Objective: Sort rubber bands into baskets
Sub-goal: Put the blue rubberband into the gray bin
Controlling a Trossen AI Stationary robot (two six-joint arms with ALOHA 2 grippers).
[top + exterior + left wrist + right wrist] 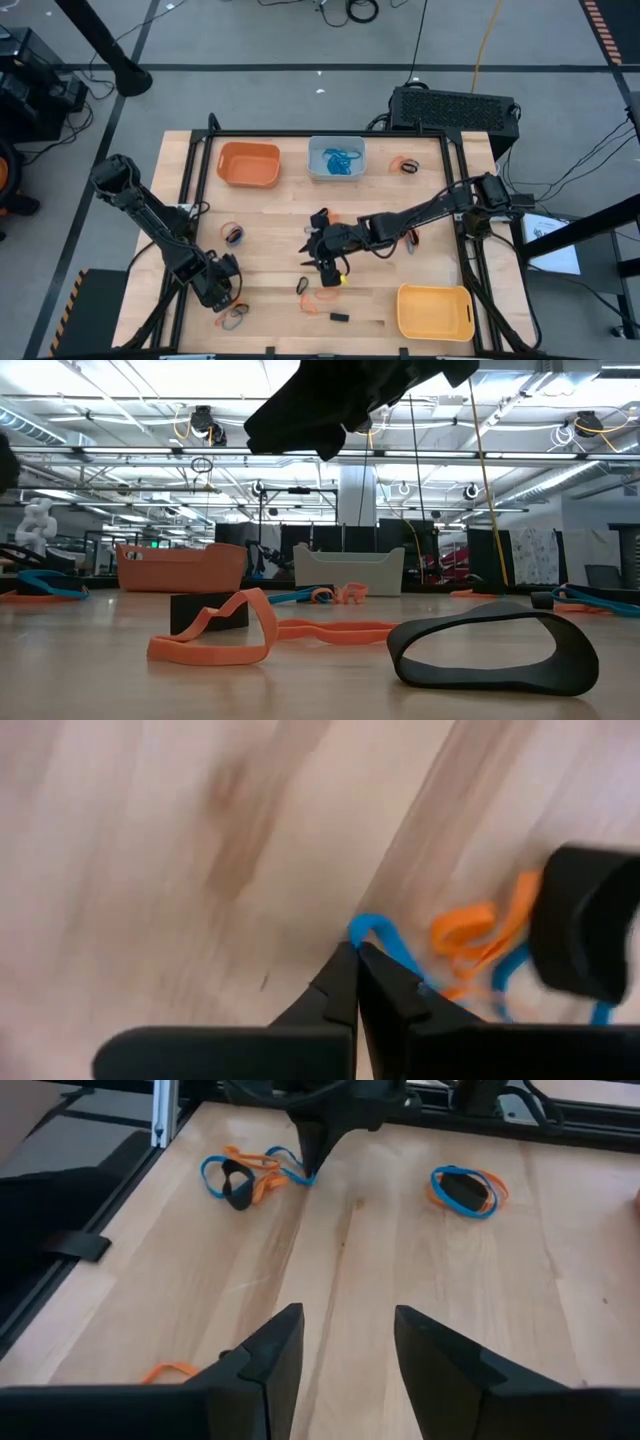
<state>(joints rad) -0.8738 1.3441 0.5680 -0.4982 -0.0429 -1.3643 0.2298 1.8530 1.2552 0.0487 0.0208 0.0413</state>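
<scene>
Nearest the low camera lies a black rubber band [495, 652], standing on edge on the desk [90, 680], with a twisted orange band [215, 630] beside it. Near the desk's front left corner the left pincer [357, 952] has its tips pressed together on a blue band [385, 940] at the edge of a small tangle of blue, orange and black bands [243, 1173]. Toward the desk's middle the right pincer [345, 1350] hovers with its fingers apart, holding nothing. At the back of the desk stand the orange basket [248, 165] and the pale blue-grey basket [336, 158], the latter holding blue bands; the yellow basket [435, 311] sits at the front right corner.
</scene>
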